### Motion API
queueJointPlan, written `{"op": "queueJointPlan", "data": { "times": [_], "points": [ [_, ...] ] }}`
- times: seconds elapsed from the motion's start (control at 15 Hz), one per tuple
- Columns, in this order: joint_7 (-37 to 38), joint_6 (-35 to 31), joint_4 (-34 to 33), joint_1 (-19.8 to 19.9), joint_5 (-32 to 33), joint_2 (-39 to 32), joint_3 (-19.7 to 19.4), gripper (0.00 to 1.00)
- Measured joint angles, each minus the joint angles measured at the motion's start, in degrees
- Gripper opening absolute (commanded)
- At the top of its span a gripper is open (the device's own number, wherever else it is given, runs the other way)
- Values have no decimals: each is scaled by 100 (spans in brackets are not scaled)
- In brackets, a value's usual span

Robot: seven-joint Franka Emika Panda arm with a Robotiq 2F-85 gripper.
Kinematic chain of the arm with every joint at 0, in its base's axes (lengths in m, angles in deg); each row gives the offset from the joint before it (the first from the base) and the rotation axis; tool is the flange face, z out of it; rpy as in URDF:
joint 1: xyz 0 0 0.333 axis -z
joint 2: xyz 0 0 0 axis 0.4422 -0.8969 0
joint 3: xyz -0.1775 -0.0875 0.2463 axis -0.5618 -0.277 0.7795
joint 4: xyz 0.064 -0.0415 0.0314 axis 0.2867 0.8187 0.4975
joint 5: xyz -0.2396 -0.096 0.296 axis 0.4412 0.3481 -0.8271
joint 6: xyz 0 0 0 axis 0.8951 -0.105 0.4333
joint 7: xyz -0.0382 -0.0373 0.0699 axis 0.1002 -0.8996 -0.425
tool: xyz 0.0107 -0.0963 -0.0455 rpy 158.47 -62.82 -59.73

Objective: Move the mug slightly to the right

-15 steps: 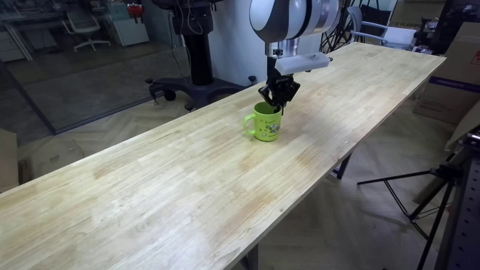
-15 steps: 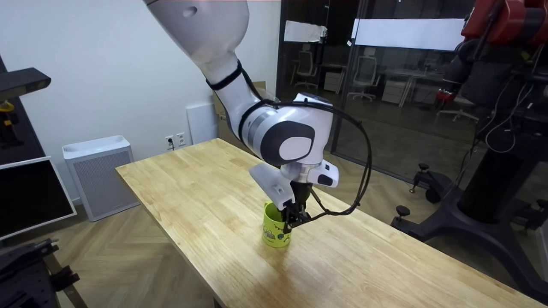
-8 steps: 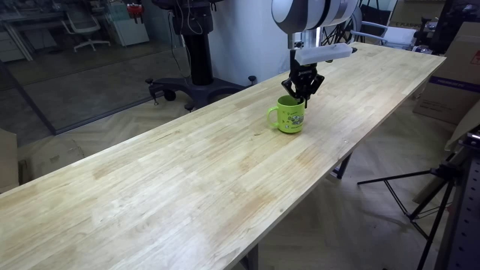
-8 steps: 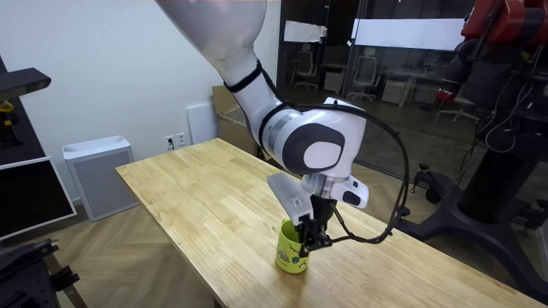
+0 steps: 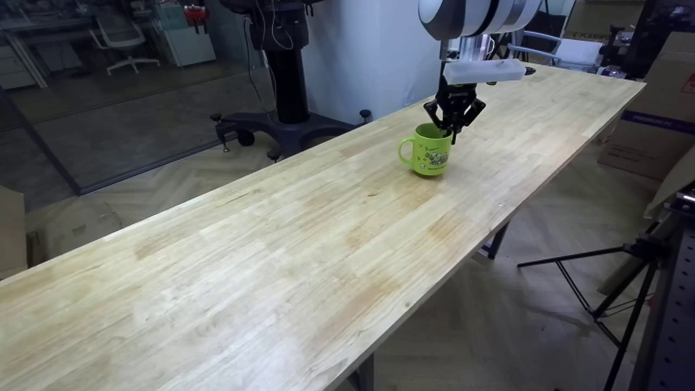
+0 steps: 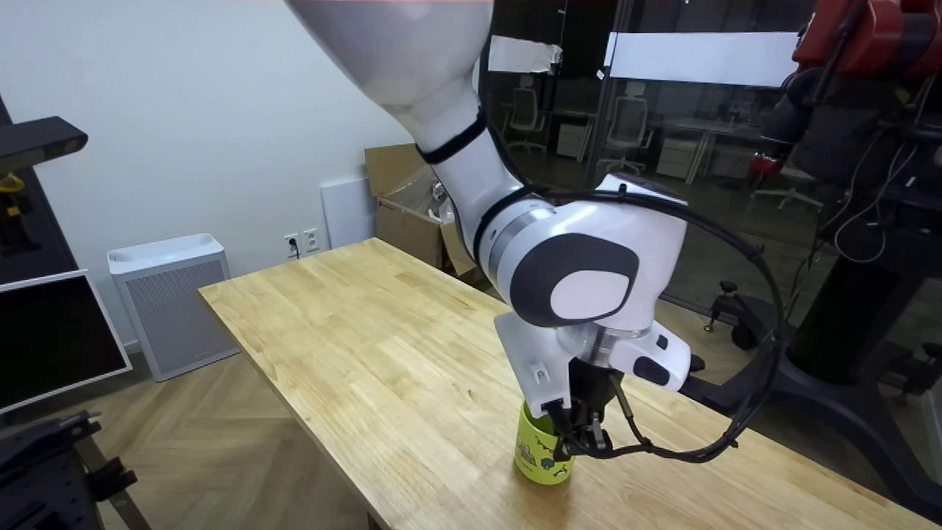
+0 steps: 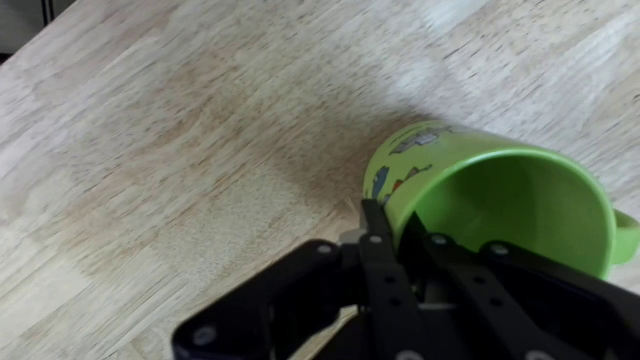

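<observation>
A black Robotiq claw (image 7: 393,212) pinches the wall of a lime-green mug (image 5: 430,153), one finger (image 7: 375,230) outside it and its twin inside, while the mug's handle (image 7: 626,240) points away on the opposite side. The cartoon-printed mug, roughly upright, is between the long edges of a wooden surface (image 5: 304,244); whether its base touches or hangs just above cannot be told. With the grasp made, the slight shift to the right looks to be the step in hand, though how much of it is complete cannot be judged; letting go and backing off remain. The count at the scene: one mug, one claw, one Franka Emika Panda arm (image 6: 478,173) and one surface. Farther out, an exterior view takes in one apparent air purifier (image 6: 176,302), one cardboard box (image 6: 408,232) with raised flaps and two wall sockets (image 6: 311,239), one with a plug (image 6: 294,244) in it. Both exterior views catch one black wheeled pedestal (image 5: 286,89), and one tripod (image 5: 646,248) stands near the surface in an exterior view.
</observation>
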Motion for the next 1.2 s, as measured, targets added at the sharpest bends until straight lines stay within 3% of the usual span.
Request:
{"op": "queueJointPlan", "data": {
  "times": [1.2],
  "points": [
    [15,96,-5,103,-86,-76,121,3]
  ]
}}
